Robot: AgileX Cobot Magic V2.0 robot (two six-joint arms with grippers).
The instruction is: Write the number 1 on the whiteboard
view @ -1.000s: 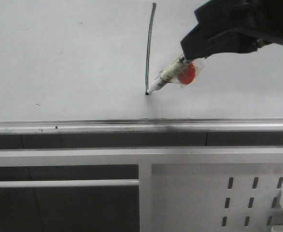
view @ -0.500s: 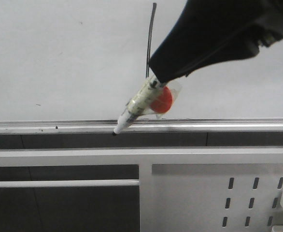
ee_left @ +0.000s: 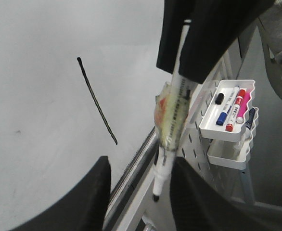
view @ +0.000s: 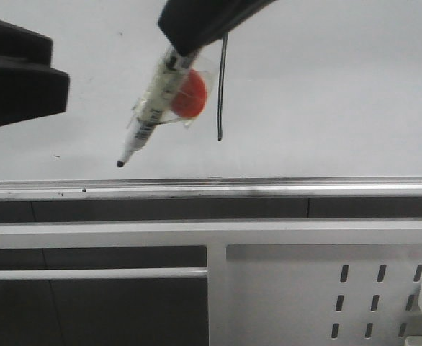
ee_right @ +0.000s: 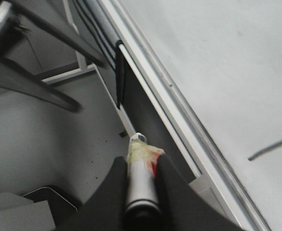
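Your right pincer (view: 169, 59) grips the taped white marker pen (view: 153, 108); its uncapped tip hovers near the glossy whiteboard (view: 340, 94) and could smudge beside the thin dark number 1 (view: 221, 86). The left pincer (ee_left: 138, 192) hangs open.

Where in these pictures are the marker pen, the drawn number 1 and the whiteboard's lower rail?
marker pen (view: 151, 114): front view, middle of its barrel.
number 1 (view: 221, 94): front view, midway along the dark stroke.
lower rail (view: 304, 189): front view, bare silver strip under the whiteboard (view: 340, 94).
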